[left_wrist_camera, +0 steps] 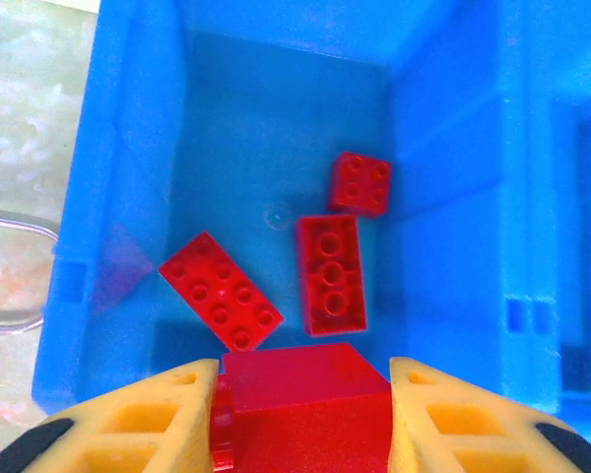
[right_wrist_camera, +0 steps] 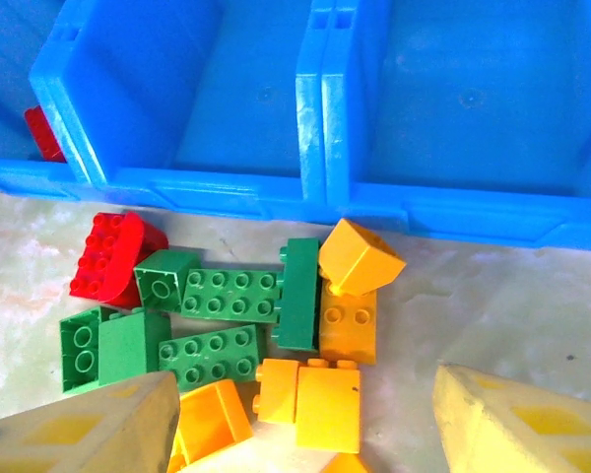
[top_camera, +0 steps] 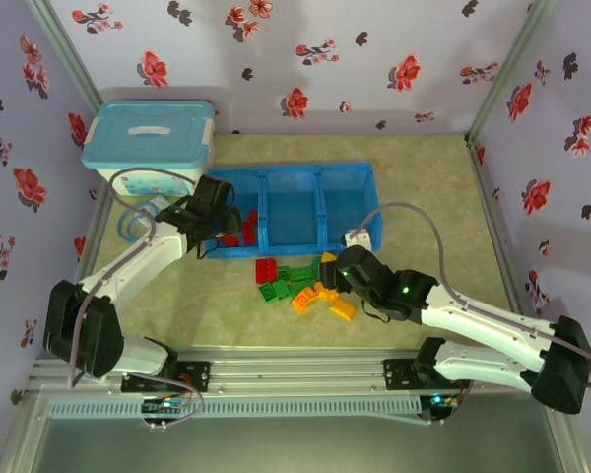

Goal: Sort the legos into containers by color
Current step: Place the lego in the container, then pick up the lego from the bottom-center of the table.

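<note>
The left gripper (left_wrist_camera: 303,414) clamps a red brick (left_wrist_camera: 295,379) over the containers' (right_wrist_camera: 315,108) left bin (left_wrist_camera: 108,197), where three red ones lie; the right gripper (right_wrist_camera: 300,424) hangs open-jawed above the loose legos (right_wrist_camera: 227,296) on the table (right_wrist_camera: 512,286) in front of the containers; they look light, rigid and slick, best pinched across flat sides.

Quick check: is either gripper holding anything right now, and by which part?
Left gripper holds a red brick by its two opposite sides, above the left bin. Right gripper holds nothing, open over the loose pile.

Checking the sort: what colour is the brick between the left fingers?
A red plastic brick; left wrist view.
</note>
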Controlling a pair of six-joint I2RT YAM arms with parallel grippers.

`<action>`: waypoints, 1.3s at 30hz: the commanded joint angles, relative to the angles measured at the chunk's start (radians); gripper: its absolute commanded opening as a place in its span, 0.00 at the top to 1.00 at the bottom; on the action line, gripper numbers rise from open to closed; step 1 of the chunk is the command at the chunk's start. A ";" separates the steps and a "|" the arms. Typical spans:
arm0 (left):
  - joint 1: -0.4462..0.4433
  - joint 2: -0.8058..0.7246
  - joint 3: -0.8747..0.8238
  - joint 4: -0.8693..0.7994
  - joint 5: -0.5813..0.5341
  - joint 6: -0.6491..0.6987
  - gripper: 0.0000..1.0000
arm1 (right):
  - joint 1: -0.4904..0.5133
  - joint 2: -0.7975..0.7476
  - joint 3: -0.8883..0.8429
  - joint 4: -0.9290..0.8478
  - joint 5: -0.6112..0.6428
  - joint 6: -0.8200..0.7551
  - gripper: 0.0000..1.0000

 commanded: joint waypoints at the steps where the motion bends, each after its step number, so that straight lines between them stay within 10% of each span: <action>1: 0.035 0.035 0.037 0.034 0.031 0.035 0.70 | 0.020 0.010 -0.012 0.007 0.005 0.037 0.31; 3: 0.050 0.054 0.057 0.025 0.055 0.040 0.64 | 0.027 0.018 -0.009 0.005 0.004 0.036 0.31; 5: 0.052 0.054 0.092 -0.003 0.077 0.054 0.29 | 0.032 0.026 0.002 -0.003 0.010 0.033 0.31; 8: 0.039 -0.009 0.111 -0.010 0.081 0.069 0.16 | 0.040 0.039 0.021 -0.013 0.014 0.024 0.29; 39: -0.130 -0.759 -0.341 -0.067 0.035 -0.021 0.21 | 0.181 0.537 0.050 0.190 -0.017 0.431 0.30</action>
